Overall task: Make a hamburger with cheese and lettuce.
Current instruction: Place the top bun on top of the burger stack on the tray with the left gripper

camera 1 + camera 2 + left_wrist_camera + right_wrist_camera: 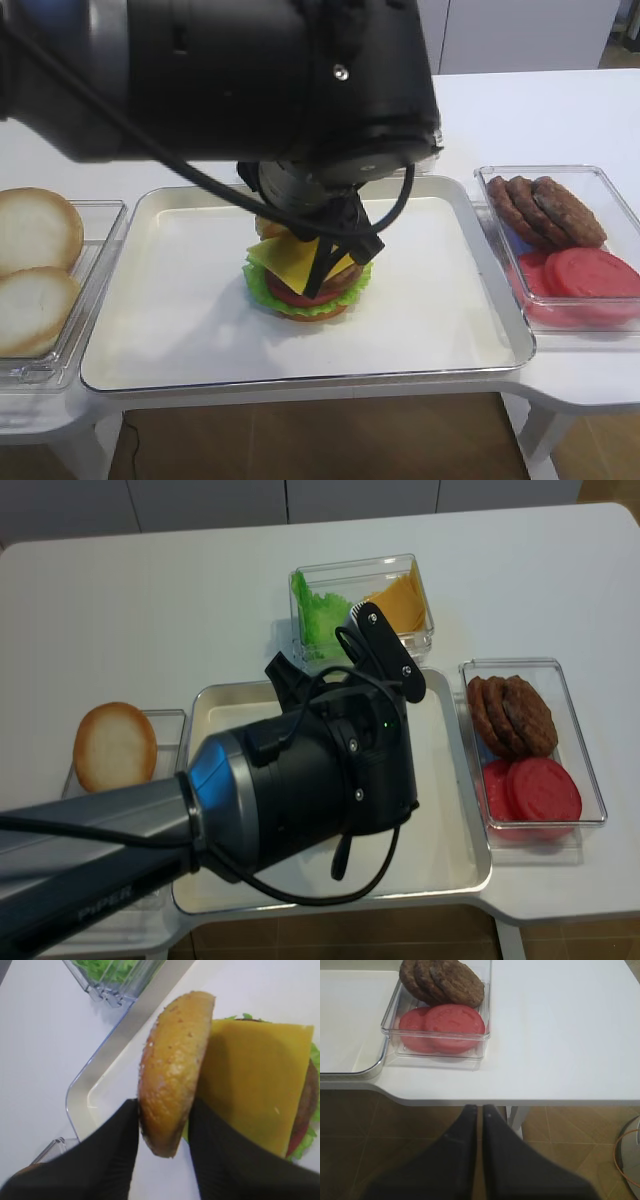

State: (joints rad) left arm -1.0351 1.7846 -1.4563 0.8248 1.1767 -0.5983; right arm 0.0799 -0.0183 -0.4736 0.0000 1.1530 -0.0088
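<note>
The hamburger stands in the middle of the white tray: tan base, ruffled green lettuce, red tomato, brown patty, and the yellow cheese on top. My left gripper is shut on a glossy brown sesame top bun, held on edge just left of the cheese and above the stack. The lettuce shows under the patty. In the exterior high view the bun peeks out behind the arm. My right gripper is shut and empty, off the table's front edge above the floor.
A clear box at the right holds brown patties and red tomato slices. Pale bun halves lie in a box at the left. A box with loose lettuce and cheese slices stands behind the tray. My left arm hides the hamburger from the realsense view.
</note>
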